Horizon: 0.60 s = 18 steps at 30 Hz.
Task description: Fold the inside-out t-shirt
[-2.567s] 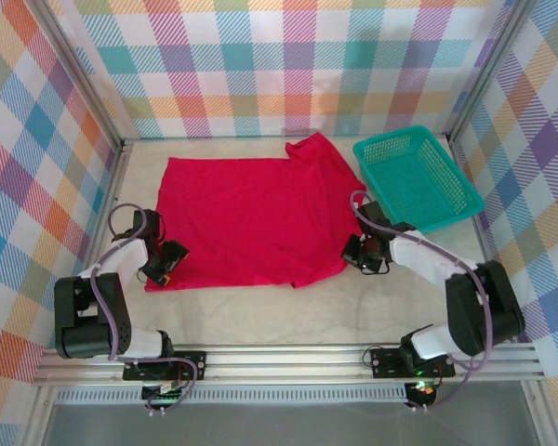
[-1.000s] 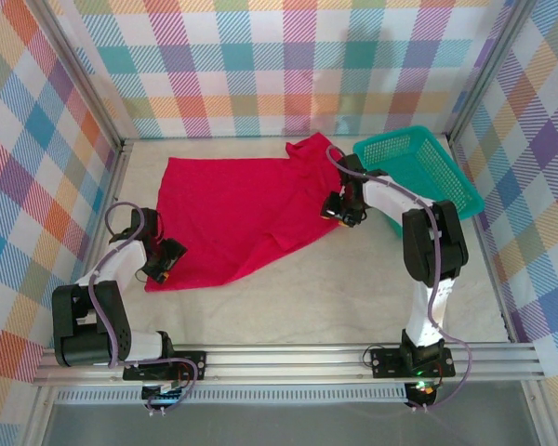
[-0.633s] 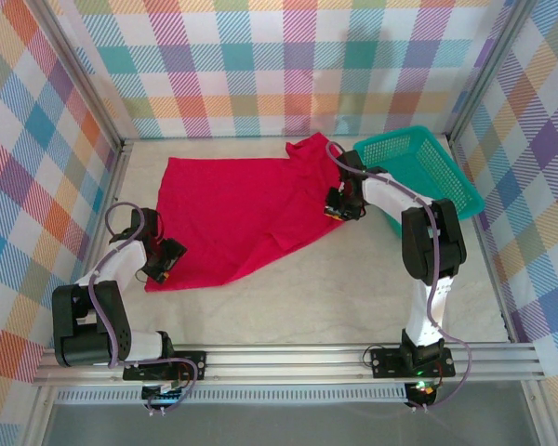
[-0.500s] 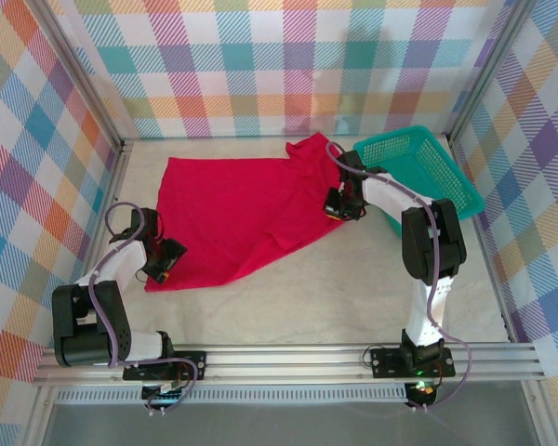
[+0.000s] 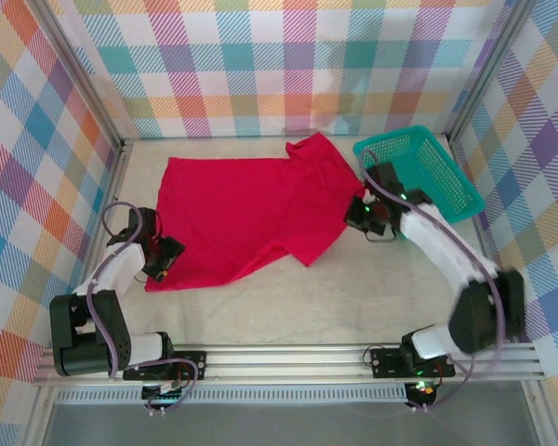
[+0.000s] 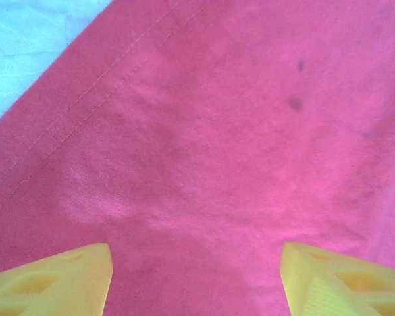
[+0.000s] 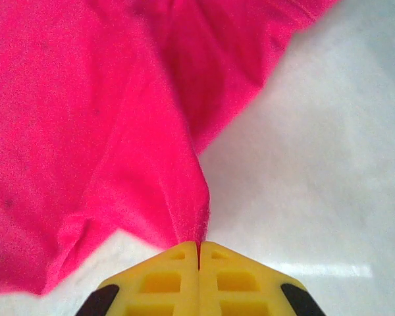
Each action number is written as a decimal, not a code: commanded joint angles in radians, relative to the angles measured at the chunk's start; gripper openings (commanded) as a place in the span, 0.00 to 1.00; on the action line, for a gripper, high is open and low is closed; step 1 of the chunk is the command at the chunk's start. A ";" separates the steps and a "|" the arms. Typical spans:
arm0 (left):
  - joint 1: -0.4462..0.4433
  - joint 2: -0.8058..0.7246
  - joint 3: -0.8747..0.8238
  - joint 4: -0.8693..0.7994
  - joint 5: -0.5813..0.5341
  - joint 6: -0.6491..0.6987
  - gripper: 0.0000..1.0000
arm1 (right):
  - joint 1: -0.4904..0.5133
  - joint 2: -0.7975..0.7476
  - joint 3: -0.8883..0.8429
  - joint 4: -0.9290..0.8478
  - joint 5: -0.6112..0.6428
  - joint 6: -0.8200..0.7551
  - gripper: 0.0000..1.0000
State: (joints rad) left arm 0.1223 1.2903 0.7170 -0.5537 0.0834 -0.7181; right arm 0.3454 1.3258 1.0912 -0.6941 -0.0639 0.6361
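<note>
Pale bench (image 5: 307, 307) up front; at lower left the left hand (image 5: 165, 257), fingers apart, hovers over a corner of the red t-shirt (image 5: 242, 209) spread mid-frame. Further back the right hand (image 5: 363, 216) clamps only a thin edge. It could slip free, or drag cloth against the teal basket (image 5: 418, 177).

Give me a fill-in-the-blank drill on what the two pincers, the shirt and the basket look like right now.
1. The right pincer is ___ on the t-shirt's edge.
2. The left pincer, its fingers wide apart over the red cloth, is ___.
3. The mesh basket is coloured ___.
4. The basket sits on the robot's ___ side.
Missing words: shut; open; teal; right.
</note>
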 commanded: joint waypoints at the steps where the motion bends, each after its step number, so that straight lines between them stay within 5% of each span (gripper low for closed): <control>1: 0.002 -0.028 0.016 -0.048 -0.018 -0.002 0.69 | 0.003 -0.249 -0.172 -0.139 -0.004 0.109 0.00; 8: 0.002 -0.045 0.002 -0.053 0.006 0.011 0.68 | 0.018 -0.847 -0.504 -0.267 -0.079 0.384 0.03; 11: 0.002 -0.062 0.008 -0.075 -0.009 0.025 0.68 | 0.018 -1.002 -0.520 -0.362 -0.023 0.432 0.43; 14: 0.002 -0.079 0.016 -0.089 -0.013 0.026 0.68 | 0.018 -1.017 -0.486 -0.391 0.028 0.418 0.45; 18: -0.002 -0.089 0.025 -0.078 0.001 0.009 0.68 | 0.018 -0.834 -0.459 -0.289 0.020 0.343 0.45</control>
State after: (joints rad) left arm 0.1223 1.2213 0.7170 -0.6029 0.0853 -0.7109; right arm 0.3550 0.3866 0.5995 -1.0363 -0.0593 1.0054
